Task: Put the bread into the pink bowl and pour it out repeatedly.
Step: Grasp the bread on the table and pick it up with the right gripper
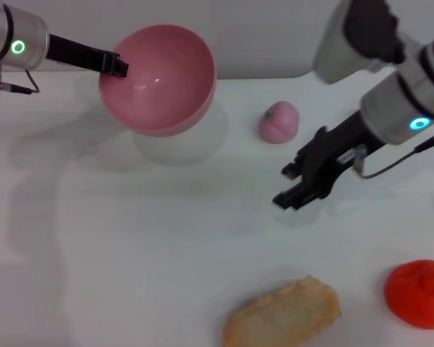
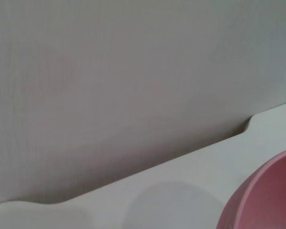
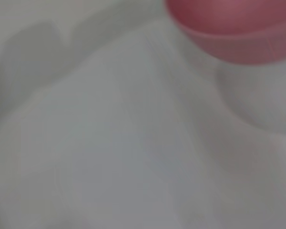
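Note:
The pink bowl (image 1: 159, 79) hangs above the table at the back left, tipped so its empty inside faces me, with its shadow on the table below. My left gripper (image 1: 116, 64) is shut on its left rim. A bit of the bowl (image 2: 264, 200) shows in the left wrist view, and its underside (image 3: 233, 33) in the right wrist view. The bread (image 1: 282, 314) lies on the table at the front, plain tan side up. My right gripper (image 1: 287, 186) hovers open and empty above the table, behind the bread and to the right of the bowl.
A small pink peach-like toy (image 1: 279, 121) sits on the white table (image 1: 130, 253) between the bowl and my right arm. A flat orange-red round thing (image 1: 419, 293) lies at the front right, beside the bread.

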Available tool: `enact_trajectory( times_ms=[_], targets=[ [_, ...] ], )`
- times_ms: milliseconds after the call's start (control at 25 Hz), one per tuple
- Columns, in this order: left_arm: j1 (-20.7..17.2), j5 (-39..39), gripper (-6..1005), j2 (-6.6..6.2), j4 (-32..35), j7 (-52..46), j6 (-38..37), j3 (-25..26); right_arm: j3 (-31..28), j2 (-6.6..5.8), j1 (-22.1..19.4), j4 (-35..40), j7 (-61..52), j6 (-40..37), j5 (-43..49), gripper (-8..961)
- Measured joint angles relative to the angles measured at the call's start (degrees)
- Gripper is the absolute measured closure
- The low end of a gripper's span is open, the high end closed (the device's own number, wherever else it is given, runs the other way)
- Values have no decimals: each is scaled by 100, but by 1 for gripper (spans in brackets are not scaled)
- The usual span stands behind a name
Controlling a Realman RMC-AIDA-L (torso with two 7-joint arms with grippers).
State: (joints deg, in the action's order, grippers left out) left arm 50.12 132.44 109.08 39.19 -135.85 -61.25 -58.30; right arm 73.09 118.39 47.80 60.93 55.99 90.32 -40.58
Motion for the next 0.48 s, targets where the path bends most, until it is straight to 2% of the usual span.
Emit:
enact_trajectory(
  times_ms=[240,480],
  targets=[
    [-3,6,960,23,10,48,-3,38,762,56,243,-411,71,-246,-349,380],
    [-50,10,960,28,5,50,1,32,1065,52,370,-558,146,-73,-464,302]
  ],
)
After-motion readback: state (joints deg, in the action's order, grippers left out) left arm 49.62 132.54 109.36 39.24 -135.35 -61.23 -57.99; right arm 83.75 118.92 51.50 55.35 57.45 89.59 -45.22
